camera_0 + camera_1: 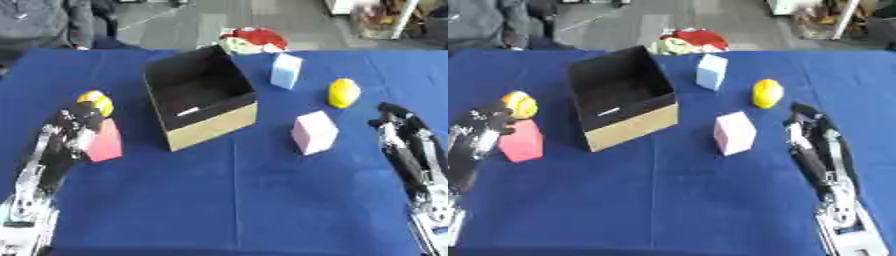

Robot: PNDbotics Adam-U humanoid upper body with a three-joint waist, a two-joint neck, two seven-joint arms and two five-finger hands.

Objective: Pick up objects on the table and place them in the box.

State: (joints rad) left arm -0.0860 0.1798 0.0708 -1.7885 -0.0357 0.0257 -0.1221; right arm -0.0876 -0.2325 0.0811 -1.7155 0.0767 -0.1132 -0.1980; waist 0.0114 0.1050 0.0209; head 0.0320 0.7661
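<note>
At the left of the frame, the fingers [83, 117] of the left hand [74, 131] hover open near a pink block [107, 142]; they have not closed round it. That block stands upright on the blue worktop [245, 200], its long axis vertical, clear of the hand. A yellow object [96, 101] sits just behind it, close to the fingertips, and could be nudged.

Right of the block, near the centre, an open cardboard box [210, 127] sits turned at an angle, with a small white thing [187, 111] inside. The likely move is a grasp, then a lift and a carry toward the right and slightly up the frame; the box's near wall is what must be cleared.

At the right edge, the right hand [807, 125] rests idle, fingers relaxed, holding nothing. A pale pink block [735, 132] stands just left of it, a yellow lemon-like thing [767, 93] above it, and a light blue block [710, 72] farther up.
</note>
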